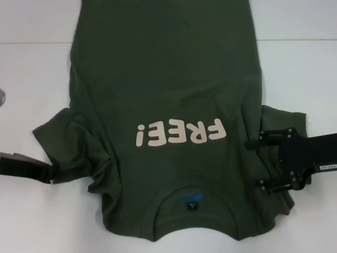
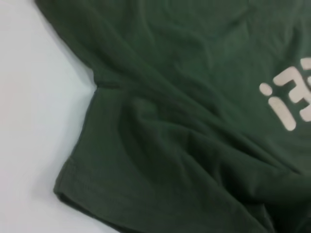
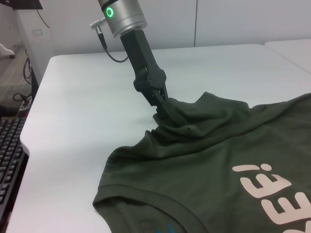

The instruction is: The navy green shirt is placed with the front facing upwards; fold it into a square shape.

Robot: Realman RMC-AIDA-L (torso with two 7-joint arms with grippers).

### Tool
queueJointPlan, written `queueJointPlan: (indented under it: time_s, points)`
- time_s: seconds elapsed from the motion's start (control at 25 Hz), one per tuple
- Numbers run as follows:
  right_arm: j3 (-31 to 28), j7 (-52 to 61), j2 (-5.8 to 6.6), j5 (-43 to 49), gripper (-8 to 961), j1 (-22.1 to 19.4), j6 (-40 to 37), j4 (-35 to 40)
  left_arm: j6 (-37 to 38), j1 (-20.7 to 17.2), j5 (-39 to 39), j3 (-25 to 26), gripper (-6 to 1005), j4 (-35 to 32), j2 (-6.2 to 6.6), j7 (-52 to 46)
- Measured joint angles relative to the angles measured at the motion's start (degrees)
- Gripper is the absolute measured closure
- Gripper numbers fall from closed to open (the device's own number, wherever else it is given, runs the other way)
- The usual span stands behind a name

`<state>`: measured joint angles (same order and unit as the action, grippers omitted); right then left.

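head view: shirt (image 1: pixel 168 100) spread face up on white table (image 1: pixel 31 105), collar nearest the robot. Cream print reads "FREE!", upside down from here. Small dark collar label, text too small to read.
left gripper (image 1: pixel 51 173): at left sleeve edge.
right gripper (image 1: pixel 263 163): over right sleeve, fingers spread, nothing held.
left wrist view: sleeve hem and wrinkled cloth only; own fingers not shown.
right wrist view: left gripper (image 3: pixel 163 103) pinching bunched sleeve.
handling: light, limp cotton, likely drags and creases; grab at sleeve hems or shoulder seams.
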<state>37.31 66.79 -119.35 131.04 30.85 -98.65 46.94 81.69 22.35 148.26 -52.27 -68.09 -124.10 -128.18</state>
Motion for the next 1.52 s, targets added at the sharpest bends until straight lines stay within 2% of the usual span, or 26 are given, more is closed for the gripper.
queueJointPlan:
  time_s: [0.4, 0.76, 1.0, 1.08, 1.32, 1.52]
  points:
    - [0.0, 0.0, 0.00, -0.1, 88, 0.0, 0.3, -0.1, 8.0, 0.8, -3.0, 5.0, 986, -9.6, 0.18, -0.6]
    - [-0.2, -0.7, 0.00, -0.4, 88, -0.9, 0.2, -0.1, 13.5, 6.9, -3.1, 7.1, 983, -11.1, 0.90, -2.6]
    - [-0.3, -0.8, 0.14, -0.6, 89, -1.6, 0.0, -0.1, 17.0, 12.0, -2.7, 5.6, 981, -12.6, 0.47, -4.1]
    - [-0.4, -0.8, 0.22, -0.7, 89, -1.8, -0.1, -0.1, 17.3, 12.7, -2.7, 5.0, 980, -12.7, 0.45, -4.5]
    - [-0.7, -1.4, 0.13, -0.7, 89, -2.2, -0.1, -0.1, 16.4, 16.3, -0.9, -4.1, 977, -12.6, 0.28, -9.9]
    - [-0.7, -1.6, 0.00, -0.7, 89, -2.5, -0.1, -0.2, 10.5, 17.5, 2.3, -13.7, 975, -11.4, 0.16, -17.4]
